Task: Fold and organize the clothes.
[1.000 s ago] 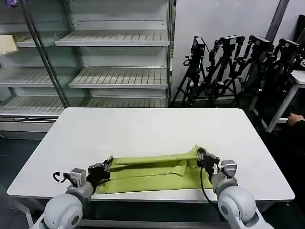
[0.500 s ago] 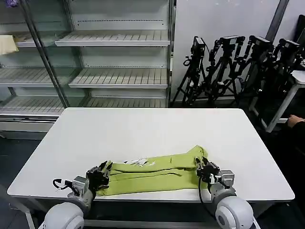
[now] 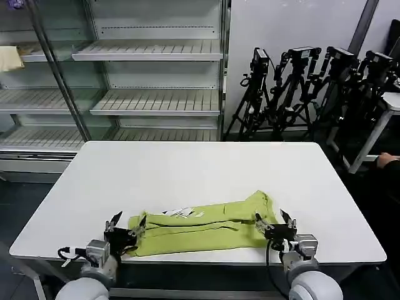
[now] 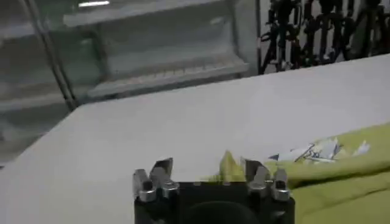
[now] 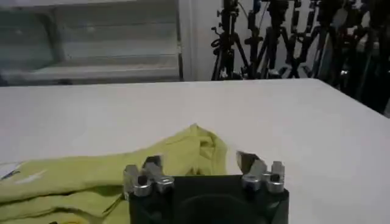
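One lime T-shirt, folded into a long band with a scrap of its white print showing on top, lies along the near edge of the white table; nothing stands between it and either claw. The left gripper sits at the band's 9 o'clock end with fingers spread, released; the right gripper at its 3 o'clock end is likewise released. Toward 11 o'clock stands one bare shelving unit; toward 1 o'clock, a cluster of black tripods.
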`<state>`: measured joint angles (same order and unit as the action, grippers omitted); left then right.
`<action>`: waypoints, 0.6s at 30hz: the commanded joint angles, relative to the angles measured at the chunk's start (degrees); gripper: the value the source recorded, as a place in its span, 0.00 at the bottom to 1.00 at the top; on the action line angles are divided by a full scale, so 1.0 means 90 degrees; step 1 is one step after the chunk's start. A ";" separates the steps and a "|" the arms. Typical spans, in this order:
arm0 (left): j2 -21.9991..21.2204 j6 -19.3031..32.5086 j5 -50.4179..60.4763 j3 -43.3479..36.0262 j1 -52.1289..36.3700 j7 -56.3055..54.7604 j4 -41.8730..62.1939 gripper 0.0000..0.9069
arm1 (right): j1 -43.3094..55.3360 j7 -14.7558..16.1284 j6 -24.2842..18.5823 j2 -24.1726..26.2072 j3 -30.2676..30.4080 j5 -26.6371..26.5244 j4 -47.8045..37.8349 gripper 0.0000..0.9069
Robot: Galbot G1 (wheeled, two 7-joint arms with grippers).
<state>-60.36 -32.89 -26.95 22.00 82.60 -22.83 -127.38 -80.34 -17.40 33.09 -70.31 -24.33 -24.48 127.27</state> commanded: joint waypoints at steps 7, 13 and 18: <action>-0.1042 -0.0019 -0.0361 -0.0173 0.0099 -0.0562 0.0160 0.02 | -0.0447 0.0002 -0.0008 -0.0037 -0.0096 0.0192 0.0366 1.00; -0.1267 0.0054 -0.1206 -0.0094 -0.0132 -0.0575 0.0297 0.02 | -0.0561 -0.0052 -0.0025 0.0018 -0.0152 0.0045 0.0500 1.00; -0.1383 0.0064 -0.1567 -0.0056 -0.0112 -0.0591 0.0304 0.02 | -0.0615 -0.0088 -0.0026 0.0011 -0.0159 0.0036 0.0583 1.00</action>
<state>-70.19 -32.47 -34.85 21.46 82.05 -27.32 -125.15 -84.86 -17.98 32.92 -70.14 -25.58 -23.78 131.33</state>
